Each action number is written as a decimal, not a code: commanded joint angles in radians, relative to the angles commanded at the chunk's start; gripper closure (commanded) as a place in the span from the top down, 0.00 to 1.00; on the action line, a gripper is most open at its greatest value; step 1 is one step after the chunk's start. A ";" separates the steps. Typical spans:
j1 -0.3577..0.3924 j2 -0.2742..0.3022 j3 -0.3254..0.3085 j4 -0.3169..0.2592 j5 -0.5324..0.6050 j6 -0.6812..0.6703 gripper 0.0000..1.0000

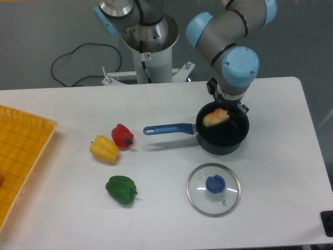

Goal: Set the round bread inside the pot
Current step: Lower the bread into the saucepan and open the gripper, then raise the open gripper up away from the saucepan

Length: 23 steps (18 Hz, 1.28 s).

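Round bread (215,117) below jaws, inside pot (223,139)

Table (270,208): pot (222,136) near far right corner, blue handle pointing left; round bread (215,117) tilted inside, under gripper (227,108). Glass lid (214,189) toward near edge. Three peppers (113,148) centre-left.

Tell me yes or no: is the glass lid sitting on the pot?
No, the glass lid lies flat on the table in front of the pot, which is uncovered with the round bread over it.
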 joint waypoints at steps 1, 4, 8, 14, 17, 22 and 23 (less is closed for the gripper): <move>0.000 0.000 0.000 0.006 0.000 0.000 0.61; -0.003 -0.014 0.000 0.049 -0.002 0.002 0.76; -0.006 -0.015 0.020 0.063 -0.003 0.000 1.00; -0.008 -0.012 0.070 0.132 -0.031 0.002 1.00; -0.002 -0.014 0.100 0.156 -0.095 0.005 1.00; -0.002 -0.012 0.133 0.152 -0.132 0.031 1.00; 0.000 -0.015 0.150 0.146 -0.161 0.031 1.00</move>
